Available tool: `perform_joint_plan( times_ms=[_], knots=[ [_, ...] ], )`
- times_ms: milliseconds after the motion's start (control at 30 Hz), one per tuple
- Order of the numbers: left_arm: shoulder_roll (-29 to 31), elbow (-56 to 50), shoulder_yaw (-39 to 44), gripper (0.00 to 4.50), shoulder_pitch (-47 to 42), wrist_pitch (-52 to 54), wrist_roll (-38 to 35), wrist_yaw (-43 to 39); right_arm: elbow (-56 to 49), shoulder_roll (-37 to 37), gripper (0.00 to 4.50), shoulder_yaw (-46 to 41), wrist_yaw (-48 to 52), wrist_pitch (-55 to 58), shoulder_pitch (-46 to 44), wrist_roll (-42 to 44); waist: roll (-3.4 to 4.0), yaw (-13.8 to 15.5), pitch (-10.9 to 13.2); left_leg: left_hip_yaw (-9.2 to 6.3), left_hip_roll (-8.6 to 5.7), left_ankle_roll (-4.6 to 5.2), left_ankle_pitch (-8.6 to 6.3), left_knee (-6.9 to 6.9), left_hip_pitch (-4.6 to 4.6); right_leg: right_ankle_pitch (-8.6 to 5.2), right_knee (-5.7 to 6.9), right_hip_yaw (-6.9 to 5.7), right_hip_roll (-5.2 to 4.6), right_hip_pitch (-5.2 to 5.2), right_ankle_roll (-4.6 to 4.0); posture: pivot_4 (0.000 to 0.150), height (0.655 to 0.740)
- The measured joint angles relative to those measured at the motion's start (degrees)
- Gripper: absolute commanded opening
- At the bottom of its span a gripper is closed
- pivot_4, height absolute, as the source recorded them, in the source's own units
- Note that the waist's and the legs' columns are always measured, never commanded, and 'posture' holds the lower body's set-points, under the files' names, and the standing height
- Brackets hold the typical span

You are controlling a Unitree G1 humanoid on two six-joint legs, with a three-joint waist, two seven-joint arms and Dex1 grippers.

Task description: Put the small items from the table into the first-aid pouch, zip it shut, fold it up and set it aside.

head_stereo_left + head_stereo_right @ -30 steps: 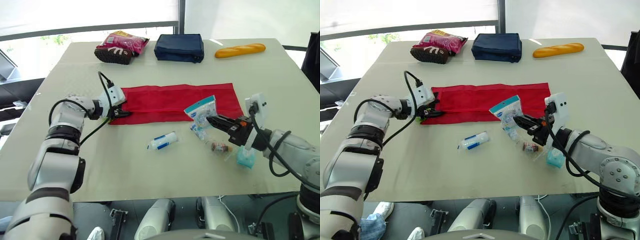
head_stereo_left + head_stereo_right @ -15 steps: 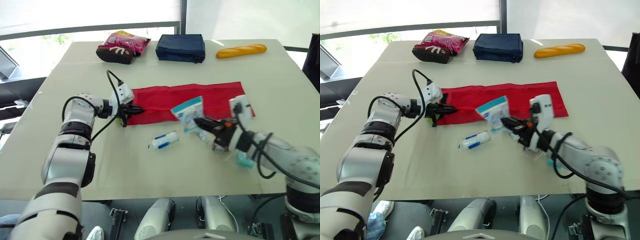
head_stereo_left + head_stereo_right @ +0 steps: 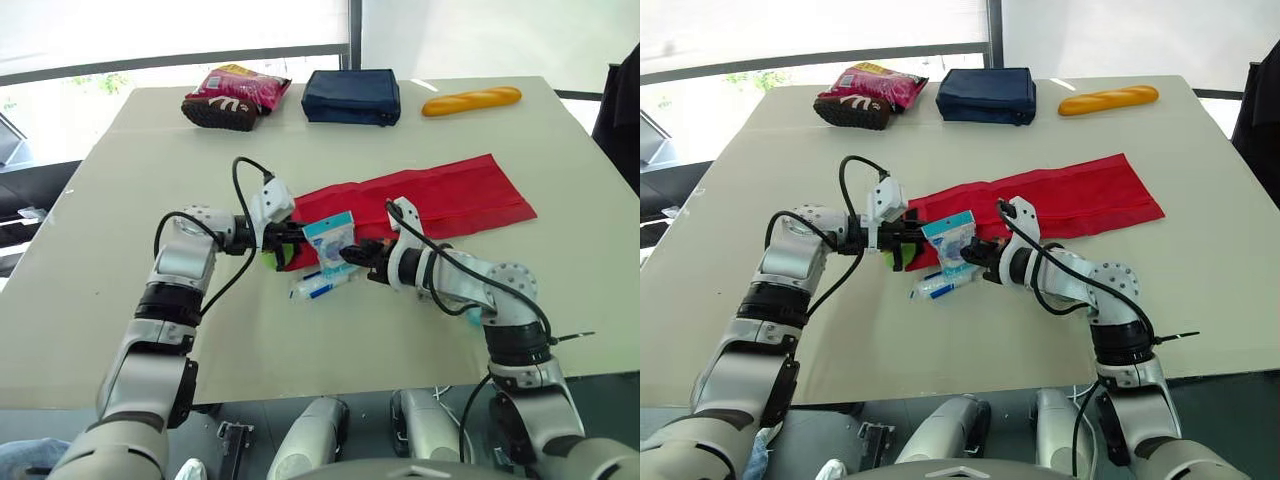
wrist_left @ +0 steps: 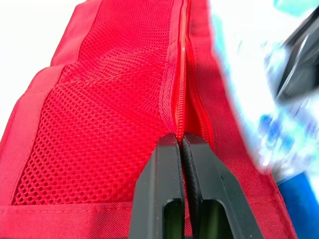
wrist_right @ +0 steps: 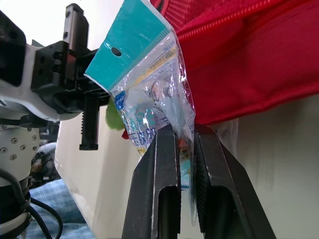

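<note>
Pouch (image 3: 450, 195): red, lies flat on surface (image 3: 100, 200), roughly mid-surface, set at a slant. Its right end sits farther from the robot than its left end. Mesh panel and zip line face up. Zip looks open.

L tool (image 4: 180, 139): clenched on pouch at the zip line, near pouch's left end. Fingers pressed together w/ red fabric pinched between them.

R tool (image 5: 183, 134): grasping packet (image 5: 149, 99) by its lower part. Packet is a clear bag w/ teal header card and small contents inside; contents not identifiable. Packet is held upright, clear of surface, over pouch's left end. It sits between the two tools, just beside L tool.

Roll (image 3: 320, 285): white w/ blue band, lying on surface just beside pouch's left end, near side, below the held packet. Untouched by either tool.

Green item (image 3: 268, 260): at pouch's left end under L tool, mostly hidden; type not determinable.

Far edge of surface, well apart from pouch: pink snack bag (image 3: 240, 85), navy case (image 3: 352, 97), baguette (image 3: 470, 100), left to right.
</note>
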Motion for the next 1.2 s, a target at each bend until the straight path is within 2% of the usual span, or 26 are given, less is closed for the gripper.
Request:
perform_joint_plan(
  times_ms=[200, 467, 700, 967, 1200],
  knots=[
    [0.01, -2.27, 0.38, 0.12, 1.89, -0.91, -1.05, 1.94, 6.05, 2.40, 0.00, 0.24, -6.52, 0.44, -2.06, 6.07, 0.02, -0.28, -0.01, 0.08, 0.05, -0.02, 0.01, -0.02, 0.07, 0.02, 0.05, 0.09, 0.07, 0.00, -0.04, 0.150, 0.7293],
    [0.20, -4.14, 0.99, 0.12, 4.47, -3.21, -2.41, 2.36, 12.61, 5.15, 0.00, -1.13, -10.55, -1.71, -5.38, 7.81, 0.03, -0.27, -0.02, 0.14, 0.13, -0.04, 0.02, -0.03, 0.13, 0.04, 0.07, 0.18, 0.19, 0.00, -0.07, 0.150, 0.7293],
    [0.36, -5.53, 1.61, 0.12, 5.78, -4.04, -3.06, 2.38, 16.94, 7.10, 0.00, -3.37, -11.10, -3.48, -7.63, 5.24, 0.04, -0.23, -0.02, 0.18, 0.13, -0.04, 0.02, -0.04, 0.15, 0.04, 0.08, 0.22, 0.20, 0.00, -0.07, 0.150, 0.7293],
    [1.28, -6.65, 2.01, 0.12, 6.91, -4.03, -3.16, 1.87, 17.79, 9.53, 0.00, -6.63, -3.94, -8.45, -8.21, -3.11, 0.04, -0.27, -0.02, 0.20, 0.14, -0.04, 0.02, -0.05, 0.15, 0.04, 0.08, 0.25, 0.23, -0.02, -0.07, 0.150, 0.7293],
    [1.22, -6.69, 2.02, 0.12, 6.15, -5.02, -3.68, 1.25, 17.10, 13.48, 0.00, -10.33, 0.27, -12.34, -8.18, -6.85, 0.05, -0.28, -0.02, 0.22, 0.16, -0.04, 0.02, -0.06, 0.15, 0.04, 0.09, 0.28, 0.24, -0.05, -0.07, 0.150, 0.7293]
  ],
)
